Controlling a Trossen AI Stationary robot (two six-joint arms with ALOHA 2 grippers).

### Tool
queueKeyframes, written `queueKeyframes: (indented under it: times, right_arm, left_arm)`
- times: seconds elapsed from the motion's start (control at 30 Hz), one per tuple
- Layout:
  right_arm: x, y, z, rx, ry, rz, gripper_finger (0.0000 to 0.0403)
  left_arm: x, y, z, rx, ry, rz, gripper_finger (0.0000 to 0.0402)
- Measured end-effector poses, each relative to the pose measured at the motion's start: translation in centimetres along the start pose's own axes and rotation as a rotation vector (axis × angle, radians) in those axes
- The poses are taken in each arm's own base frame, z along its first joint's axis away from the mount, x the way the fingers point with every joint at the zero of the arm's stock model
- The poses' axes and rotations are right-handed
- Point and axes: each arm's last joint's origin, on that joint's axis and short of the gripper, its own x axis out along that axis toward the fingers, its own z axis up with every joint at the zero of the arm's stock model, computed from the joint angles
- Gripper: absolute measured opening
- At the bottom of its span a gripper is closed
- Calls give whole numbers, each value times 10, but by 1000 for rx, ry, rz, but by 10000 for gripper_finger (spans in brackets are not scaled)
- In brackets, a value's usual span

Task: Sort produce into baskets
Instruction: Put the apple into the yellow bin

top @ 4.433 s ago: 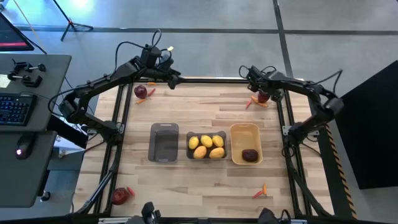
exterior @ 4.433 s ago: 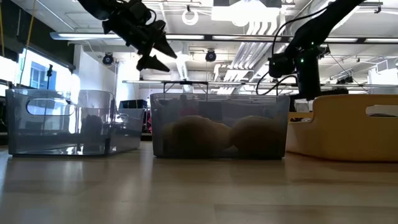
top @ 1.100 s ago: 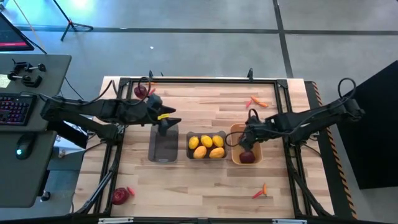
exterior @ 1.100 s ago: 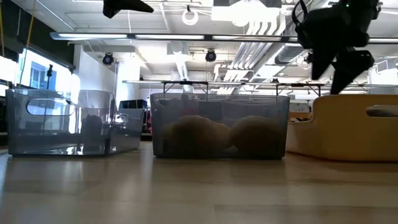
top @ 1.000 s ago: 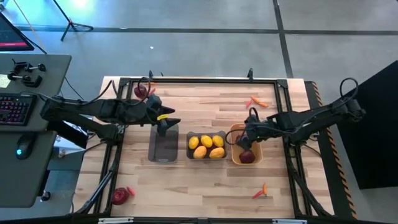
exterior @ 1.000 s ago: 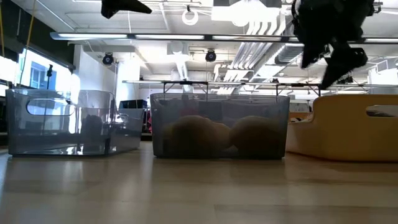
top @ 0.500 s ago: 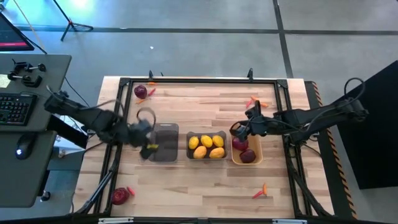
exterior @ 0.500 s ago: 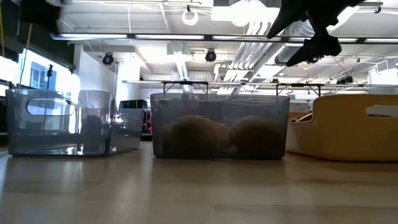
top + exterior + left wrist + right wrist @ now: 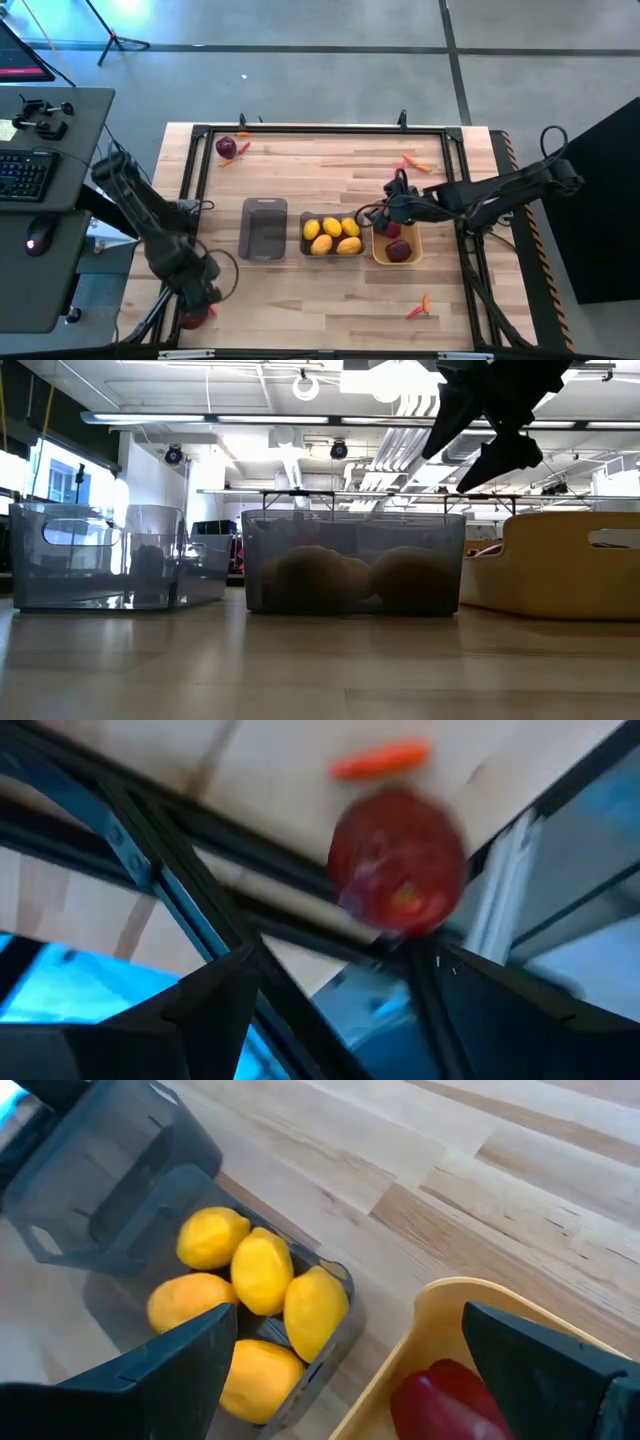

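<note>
- Left gripper [image 9: 340, 990] at the near left corner of the table [image 9: 340, 180], fingers spread wide, nothing between them.
- Red apple [image 9: 398, 860] sits just ahead of the left jaws at the table edge, over the dark frame bars; small orange pepper piece [image 9: 380, 760] lies just beyond it, close to touching.
- Right gripper [image 9: 350, 1370] hovers over the orange-yellow basket [image 9: 408, 214], fingers apart, empty.
- Two red apples [image 9: 397, 243] lie in that basket, right under the right jaws.
- Middle grey basket [image 9: 332, 236], just beside the right jaws, holds three yellow lemons [image 9: 262, 1270] and two orange-yellow fruits.
- Left grey basket [image 9: 264, 229] next over; nothing is in it.
- Another apple [image 9: 227, 148] at the far left corner with a pepper piece touching or just beside it.
- Pepper pieces [image 9: 412, 163] beyond the right jaws at the far side; one more [image 9: 420, 306] on the near side.
</note>
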Motion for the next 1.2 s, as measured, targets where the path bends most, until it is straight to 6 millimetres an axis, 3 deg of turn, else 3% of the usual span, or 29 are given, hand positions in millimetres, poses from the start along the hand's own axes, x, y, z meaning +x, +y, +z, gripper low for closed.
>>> queueKeyframes:
  times: [0.37,0.73,1.03,1.2]
  right_arm:
    - [4,1,-2,-10,9,-13,376]
    - [4,1,-1,-34,1,-18,376]
    - [4,1,-1,-34,1,-18,376]
    - [4,0,-1,-41,-2,-21,376]
  left_arm:
    - [28,-24,14,5,4,25,289]
    - [28,-24,14,52,12,30,294]
    - [29,-27,12,137,3,2,346]
    - [29,-29,12,41,7,-14,351]
